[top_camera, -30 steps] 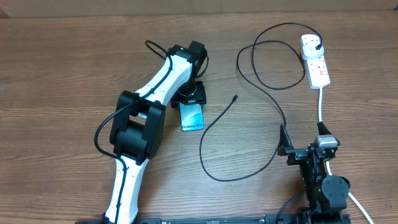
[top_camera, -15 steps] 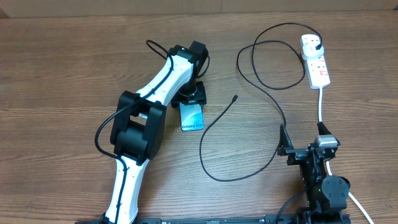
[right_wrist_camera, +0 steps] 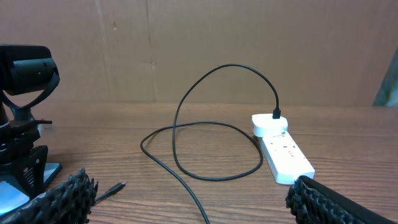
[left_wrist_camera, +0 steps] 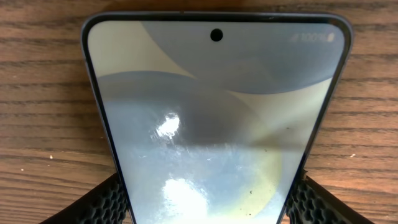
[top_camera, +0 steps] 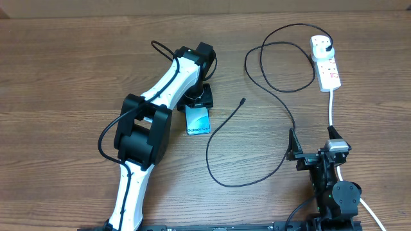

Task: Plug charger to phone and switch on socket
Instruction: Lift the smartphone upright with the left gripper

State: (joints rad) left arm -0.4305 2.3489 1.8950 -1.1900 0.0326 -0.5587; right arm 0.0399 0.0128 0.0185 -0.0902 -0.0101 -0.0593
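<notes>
The phone [top_camera: 199,120] lies flat on the wooden table, its blue-teal screen up; it fills the left wrist view [left_wrist_camera: 211,118]. My left gripper [top_camera: 198,108] is shut on the phone's far end, and its black pads [left_wrist_camera: 112,200] press both long edges. The charger cable [top_camera: 282,106] loops across the table. Its connector tip [top_camera: 243,100] lies loose to the right of the phone, and its plug [top_camera: 329,46] sits in the white socket strip [top_camera: 326,67]. My right gripper [top_camera: 313,140] stands open near the front right, holding nothing. From the right wrist, the socket [right_wrist_camera: 283,155] and the connector tip [right_wrist_camera: 115,186] both show.
The strip's thick white cord [top_camera: 331,109] runs down toward my right arm. A brown cardboard wall [right_wrist_camera: 205,43] closes off the far side of the table. The left arm [top_camera: 154,109] stretches diagonally over the table's left half.
</notes>
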